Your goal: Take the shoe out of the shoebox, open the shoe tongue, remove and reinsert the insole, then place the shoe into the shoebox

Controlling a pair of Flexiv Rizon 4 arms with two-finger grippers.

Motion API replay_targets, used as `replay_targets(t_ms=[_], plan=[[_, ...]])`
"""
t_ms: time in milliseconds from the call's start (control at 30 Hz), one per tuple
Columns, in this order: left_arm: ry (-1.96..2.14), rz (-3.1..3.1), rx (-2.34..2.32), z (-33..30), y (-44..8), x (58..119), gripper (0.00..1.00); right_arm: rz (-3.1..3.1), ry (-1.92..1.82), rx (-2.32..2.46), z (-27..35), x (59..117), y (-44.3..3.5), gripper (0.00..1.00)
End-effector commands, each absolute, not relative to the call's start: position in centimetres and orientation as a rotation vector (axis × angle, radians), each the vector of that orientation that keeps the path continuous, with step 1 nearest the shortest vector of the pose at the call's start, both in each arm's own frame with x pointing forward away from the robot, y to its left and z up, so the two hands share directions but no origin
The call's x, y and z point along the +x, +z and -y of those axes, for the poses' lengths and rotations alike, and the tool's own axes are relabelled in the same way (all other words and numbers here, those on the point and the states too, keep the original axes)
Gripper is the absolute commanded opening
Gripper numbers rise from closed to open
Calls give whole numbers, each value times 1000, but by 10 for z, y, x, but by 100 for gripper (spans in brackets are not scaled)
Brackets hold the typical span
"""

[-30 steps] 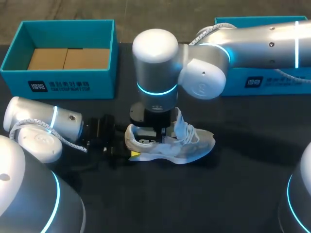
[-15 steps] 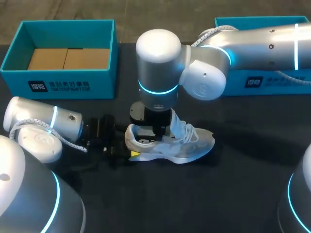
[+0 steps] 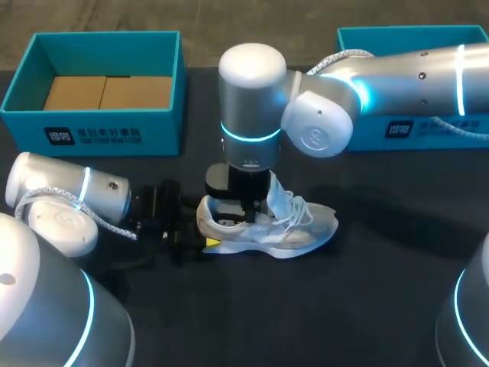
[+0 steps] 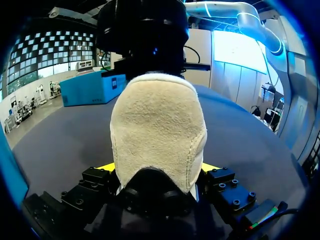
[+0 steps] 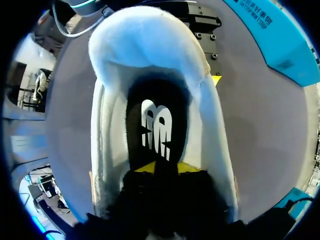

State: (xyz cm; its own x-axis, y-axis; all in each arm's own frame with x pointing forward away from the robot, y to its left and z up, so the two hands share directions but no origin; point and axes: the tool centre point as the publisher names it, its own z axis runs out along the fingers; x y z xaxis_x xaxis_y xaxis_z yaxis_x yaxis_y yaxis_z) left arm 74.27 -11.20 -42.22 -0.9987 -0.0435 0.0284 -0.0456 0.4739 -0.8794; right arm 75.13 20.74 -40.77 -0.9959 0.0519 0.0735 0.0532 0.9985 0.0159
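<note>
From above, my right arm is drifting a little to the right compared with a second ago, while the shoe is staying at the same place on the table. So I am judging the insole step is only beginning. My right pincer is standing straight down in the shoe mouth, and my left pincer is gripping the heel from the side. The left box and the right box are lying well apart from the shoe, so room for lifting is open upward and toward the near edge. In the left wrist view, the heel is sitting between my yellow tips, both touching it. In the right wrist view, my right pincer is resting low inside the shoe on the insole. Whether it is pinching the insole, I cannot tell.
</note>
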Motion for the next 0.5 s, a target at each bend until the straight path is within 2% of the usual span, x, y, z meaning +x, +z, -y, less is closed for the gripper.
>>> replay_targets(t_ms=[33, 500], plan=[[1602, 2697, 80, 111, -423, 743, 0, 3048, -17, -87, -207, 744, -427, 0], [1602, 2697, 80, 111, -423, 743, 0, 3073, -98, -138, -175, 742, -382, 0]])
